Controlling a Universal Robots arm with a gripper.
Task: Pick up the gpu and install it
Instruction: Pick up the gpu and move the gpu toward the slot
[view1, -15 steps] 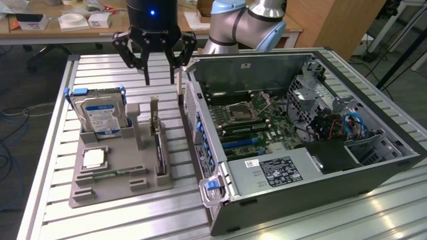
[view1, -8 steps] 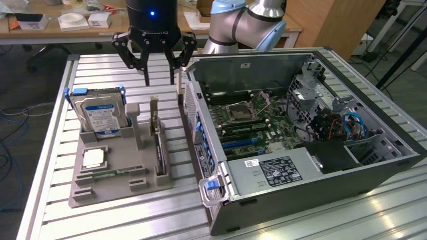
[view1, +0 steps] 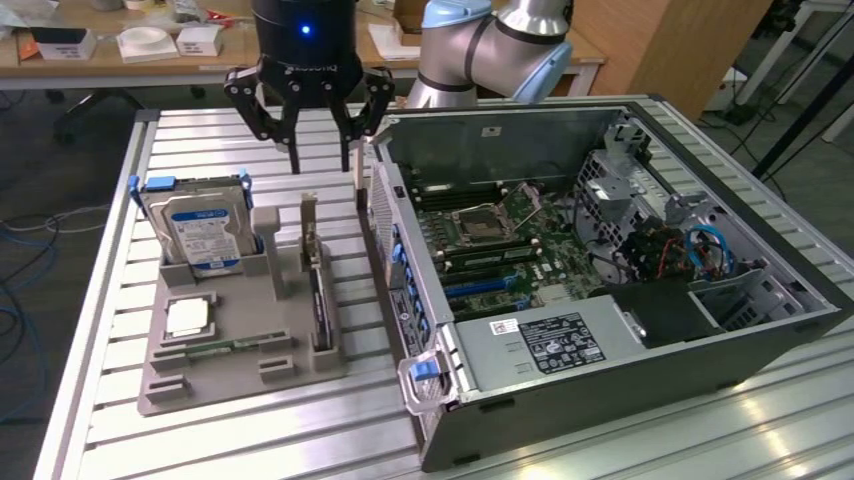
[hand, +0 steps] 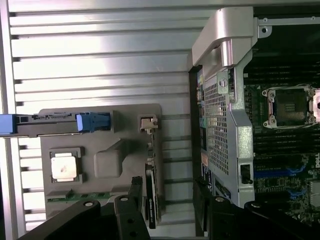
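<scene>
Claw (view1: 320, 155) spread wide, empty, hanging over the grey holder (view1: 227, 375). Gpu (view1: 318, 300) stands on edge in its slot, upper edge free for gripping. Open computer case (view1: 601, 410) sits just beside.

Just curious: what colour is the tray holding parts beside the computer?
Plain grey tray, clearest in the exterior view.
</scene>
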